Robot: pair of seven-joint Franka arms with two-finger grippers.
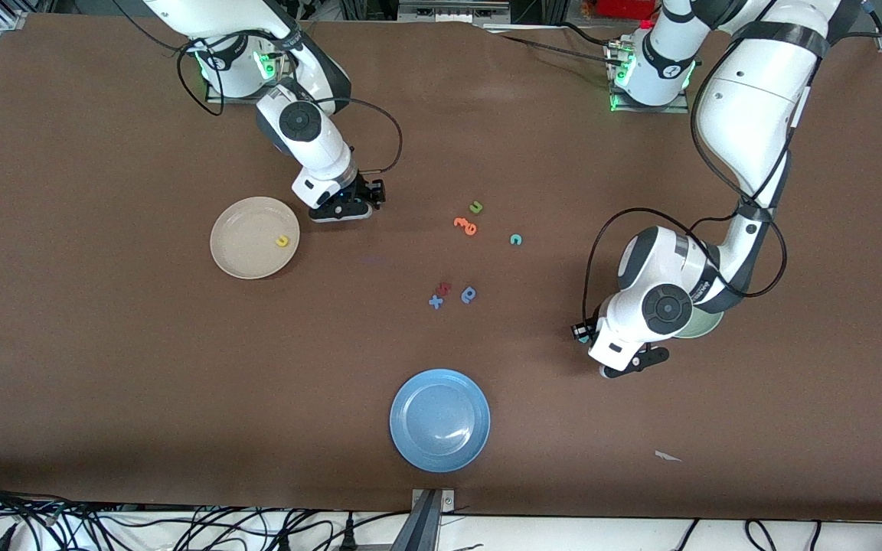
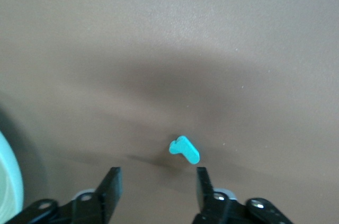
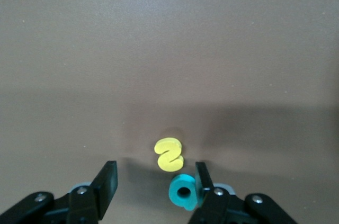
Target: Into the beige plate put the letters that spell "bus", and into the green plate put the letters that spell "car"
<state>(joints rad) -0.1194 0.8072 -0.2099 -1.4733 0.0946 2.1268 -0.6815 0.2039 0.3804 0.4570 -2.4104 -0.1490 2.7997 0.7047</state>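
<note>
Beside the beige plate [image 1: 255, 237] (yellow u inside) the right end effector [image 3: 153, 181] gapes — likewise the left end effector [image 2: 157, 187].

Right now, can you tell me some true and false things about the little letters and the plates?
1. A yellow u lies in the beige plate. True.
2. The blue plate holds two letters. False: nothing lies in it.
3. A yellow s and a teal b lie between the right gripper fingers. True.
4. The left gripper is squeezing a red letter. False: its fingers are apart, with a teal r on the table by them.
</note>
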